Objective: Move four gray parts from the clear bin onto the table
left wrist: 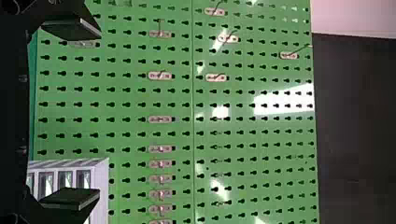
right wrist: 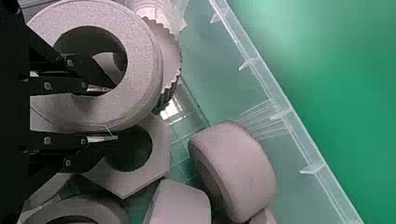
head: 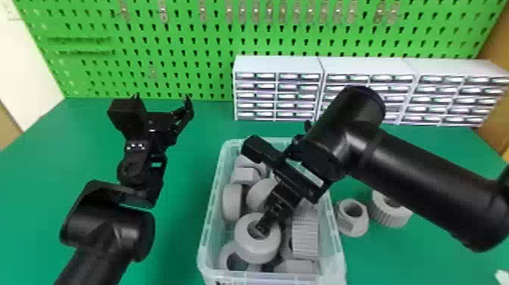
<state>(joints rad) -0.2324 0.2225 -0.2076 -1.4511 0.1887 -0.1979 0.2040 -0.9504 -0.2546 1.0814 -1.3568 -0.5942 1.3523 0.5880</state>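
Black tubing of the right arm [head: 428, 189] crosses the head view's right side, its end effector [right wrist: 113, 113] drawn in snugly on the gray ring [head: 257, 248], one finger inside the hole, one outside, at lower center in the clear bin [head: 207, 223]. The left end effector [head: 162, 98] hangs upper left, wide and empty. Best to raise the ring straight above its neighbors and the rim, then lower it gently onto bare tabletop [head: 416, 261], clear of the ribbed collar [head: 358, 229].

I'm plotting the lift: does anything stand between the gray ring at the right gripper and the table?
Yes: the clear bin's wall stands around the gray ring, between it and the table; the ring probably has to rise over that wall.
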